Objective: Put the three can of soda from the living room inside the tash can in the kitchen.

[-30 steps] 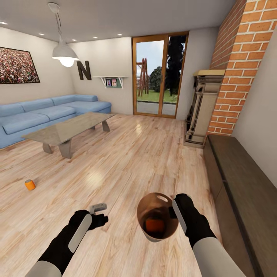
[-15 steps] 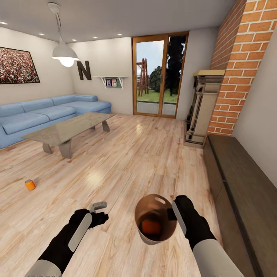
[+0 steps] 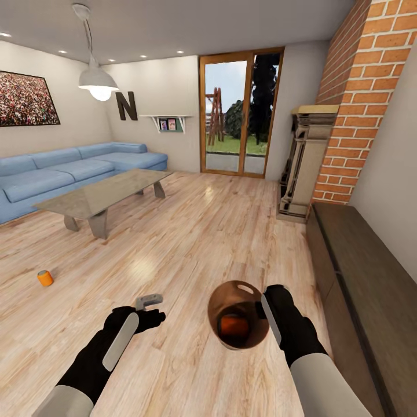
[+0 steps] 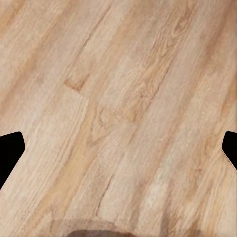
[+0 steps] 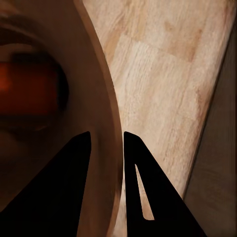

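Head view, nearest first: the right gripper is clamped on the rim of the tash can, one finger inside the wall and one outside, as the right wrist view confirms with the bin wall pinched between the two dark fingers. Inside the bin lies one orange can, a blurred orange shape at the wrist. Beside the bin, on its sofa side, the left gripper hovers over the wooden floor with nothing in it; the left wrist view shows its fingertips spread wide over bare planks. Farther from the bin toward the sofa, a second orange can stands on the floor, short of the glass-topped table. Behind that table runs the light-blue sofa.
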Available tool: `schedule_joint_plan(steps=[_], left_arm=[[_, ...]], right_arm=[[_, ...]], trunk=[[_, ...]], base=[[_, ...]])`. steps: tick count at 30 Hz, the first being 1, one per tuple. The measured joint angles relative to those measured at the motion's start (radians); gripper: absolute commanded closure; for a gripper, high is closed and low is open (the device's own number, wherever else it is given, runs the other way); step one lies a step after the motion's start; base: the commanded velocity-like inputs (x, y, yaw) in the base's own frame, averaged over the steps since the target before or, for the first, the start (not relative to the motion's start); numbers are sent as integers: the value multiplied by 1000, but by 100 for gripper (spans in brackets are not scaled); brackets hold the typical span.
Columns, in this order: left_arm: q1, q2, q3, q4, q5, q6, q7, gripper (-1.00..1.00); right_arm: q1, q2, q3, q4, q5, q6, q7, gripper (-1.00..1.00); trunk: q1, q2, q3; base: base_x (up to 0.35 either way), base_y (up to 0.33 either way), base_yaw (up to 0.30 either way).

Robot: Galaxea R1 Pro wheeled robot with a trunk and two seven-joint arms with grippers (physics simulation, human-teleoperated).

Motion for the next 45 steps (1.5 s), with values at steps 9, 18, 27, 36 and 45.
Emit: schedule_joint_plan(steps=[9,18,27,36,45], left_arm=[[17,3,0,17,-1,0,3,-100],[31,7,4,101,0,20,2,-100],[33,9,8,-22,-1,153,1,-100],[31,24,13,-92,0,249,2,-100],[27,58,14,-96,4,249,2,-100]], right_arm=[[19,-11,10,-12,4,0,-9,100],[57,-15,18,-20,-13,0,-30,100],[42,-11,21,-20,-35,0,-22,100],[11,-11,21,-11,-55,0,-21,100],[9,-11,20,-21,-65,0,-20,100]], trunk=[[0,0,0],[0,0,0],[0,0,0],[0,0,0],[0,0,0]], base=[[0,0,0],[0,0,0],[0,0,0],[0,0,0],[0,0,122]])
